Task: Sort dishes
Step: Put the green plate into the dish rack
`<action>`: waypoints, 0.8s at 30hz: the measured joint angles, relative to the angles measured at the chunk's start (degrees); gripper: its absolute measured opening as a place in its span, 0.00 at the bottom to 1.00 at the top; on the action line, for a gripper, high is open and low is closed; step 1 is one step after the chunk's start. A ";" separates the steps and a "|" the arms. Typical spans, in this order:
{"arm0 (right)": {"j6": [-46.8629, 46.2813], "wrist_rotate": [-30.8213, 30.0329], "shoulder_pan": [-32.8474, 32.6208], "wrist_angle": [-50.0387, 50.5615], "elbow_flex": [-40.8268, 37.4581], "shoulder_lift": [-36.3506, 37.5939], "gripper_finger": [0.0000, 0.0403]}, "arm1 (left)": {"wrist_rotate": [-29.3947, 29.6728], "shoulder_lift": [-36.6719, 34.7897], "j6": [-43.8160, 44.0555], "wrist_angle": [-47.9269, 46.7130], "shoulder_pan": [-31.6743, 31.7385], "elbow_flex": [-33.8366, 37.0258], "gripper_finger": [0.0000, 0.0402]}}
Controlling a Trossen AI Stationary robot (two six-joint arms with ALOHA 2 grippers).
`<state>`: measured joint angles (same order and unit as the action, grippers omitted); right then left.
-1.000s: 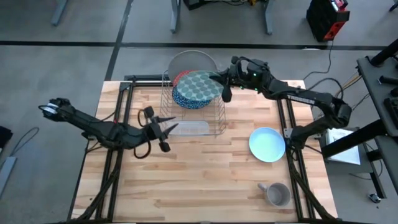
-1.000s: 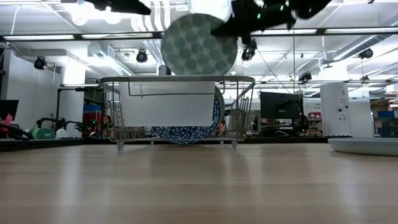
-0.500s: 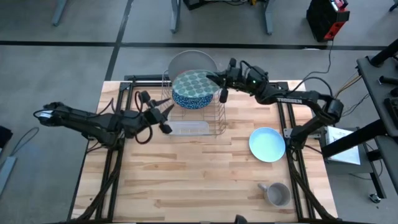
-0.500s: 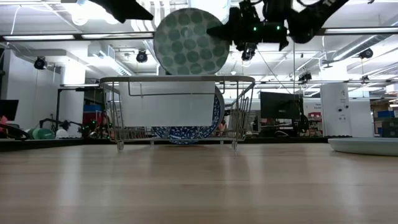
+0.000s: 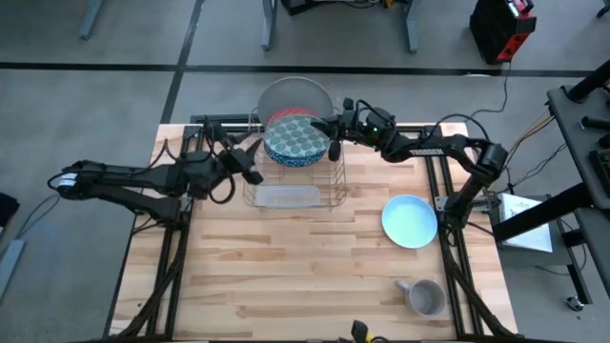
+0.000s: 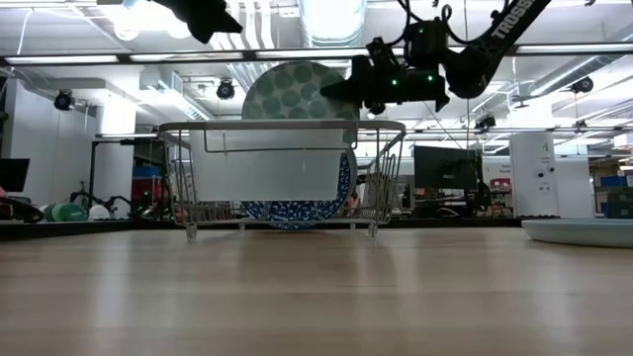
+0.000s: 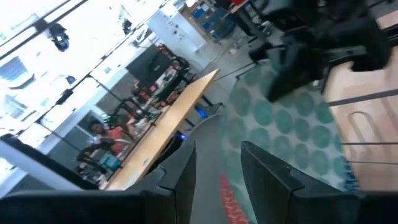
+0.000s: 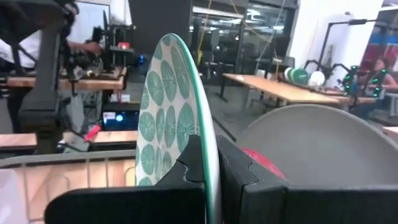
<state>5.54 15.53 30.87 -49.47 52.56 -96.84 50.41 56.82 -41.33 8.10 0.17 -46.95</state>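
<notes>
Right hand (image 5: 334, 127) was extended toward the far counter edge, fingers clamped. Left hand (image 5: 250, 160) reached in alongside, fingers spread.

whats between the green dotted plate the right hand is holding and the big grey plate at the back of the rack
The red patterned plate. In the right wrist view it stands between the green-dotted plate, pinched in the right hand, and the grey plate; the high view shows the same order.

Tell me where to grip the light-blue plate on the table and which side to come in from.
Grip the light-blue plate at its rim, probably on the edge nearest the table's right side. It lies flat with nothing touching it, so only the raised rim offers purchase. The right gripper is shut on the green-dotted plate over the rack.
</notes>
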 joint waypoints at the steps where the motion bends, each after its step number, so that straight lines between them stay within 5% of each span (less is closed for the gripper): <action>1: 0.00 -0.04 0.20 -0.48 0.00 -0.22 0.00 | -0.24 0.02 -0.15 0.00 0.74 -0.25 0.29; 13: 0.71 -0.04 0.28 0.52 0.00 -2.52 0.00 | -8.45 0.14 0.78 0.60 10.07 -1.04 0.29; 24: -0.11 -0.15 0.26 1.25 -0.11 -5.42 0.00 | -12.45 2.51 1.57 2.83 12.45 -1.04 0.29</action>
<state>5.43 15.38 31.14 -48.23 52.45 -102.26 37.95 59.33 -39.76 10.93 12.63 -47.99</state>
